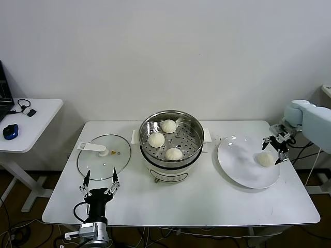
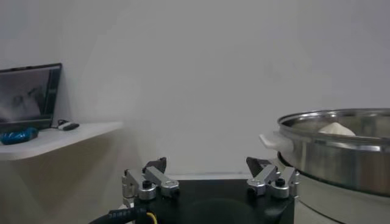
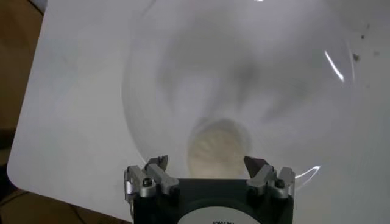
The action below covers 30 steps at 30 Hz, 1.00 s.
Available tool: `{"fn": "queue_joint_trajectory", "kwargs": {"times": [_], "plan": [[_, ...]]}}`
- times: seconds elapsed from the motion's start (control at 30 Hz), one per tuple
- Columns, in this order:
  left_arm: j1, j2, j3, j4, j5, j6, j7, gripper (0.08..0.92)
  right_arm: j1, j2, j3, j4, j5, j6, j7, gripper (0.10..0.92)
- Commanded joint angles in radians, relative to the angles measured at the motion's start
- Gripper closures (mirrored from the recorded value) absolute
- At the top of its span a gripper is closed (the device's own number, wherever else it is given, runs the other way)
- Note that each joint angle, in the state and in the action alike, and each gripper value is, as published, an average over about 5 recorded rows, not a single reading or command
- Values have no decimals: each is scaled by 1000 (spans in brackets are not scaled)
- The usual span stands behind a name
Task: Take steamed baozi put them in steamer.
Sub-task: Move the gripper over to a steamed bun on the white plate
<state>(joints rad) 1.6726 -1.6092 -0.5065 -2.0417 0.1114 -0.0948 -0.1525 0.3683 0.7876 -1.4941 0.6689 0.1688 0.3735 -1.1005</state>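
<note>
We see a white table (image 1: 207, 206) against a bare wall (image 1: 181, 51), side desk (image 1: 31, 129) left; right gripper (image 1: 274, 147) jaws spread over the plate's (image 1: 232, 155) bun (image 1: 266, 159), left gripper (image 1: 99, 182) released.

You are looking at a plain test room or lab, not a home kitchen; a bare white wall (image 1: 165, 51) backs a white table (image 1: 181, 201) on a wooden floor; loose cables (image 1: 15, 232) trail underneath; a side desk (image 1: 31, 124) holds a laptop (image 2: 30, 96) and a blue mouse (image 1: 10, 131).
</note>
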Motion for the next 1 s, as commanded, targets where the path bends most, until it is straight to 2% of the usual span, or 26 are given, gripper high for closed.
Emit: {"fn": "queue_joint_trajectory", "kwargs": {"times": [0.03,0.27,1.0], "plan": [[0,-33,-2,6,1,-6,-1,177,-114,13,130,-123,-60,44,7,203],[-3,-32,-1,10,4,-12,-3,177,-150,54,187,-190,-61,75,30,203],[-4,-24,-3,11,-4,-18,-5,177,-165,80,212,-227,-82,103,20,203]]}}
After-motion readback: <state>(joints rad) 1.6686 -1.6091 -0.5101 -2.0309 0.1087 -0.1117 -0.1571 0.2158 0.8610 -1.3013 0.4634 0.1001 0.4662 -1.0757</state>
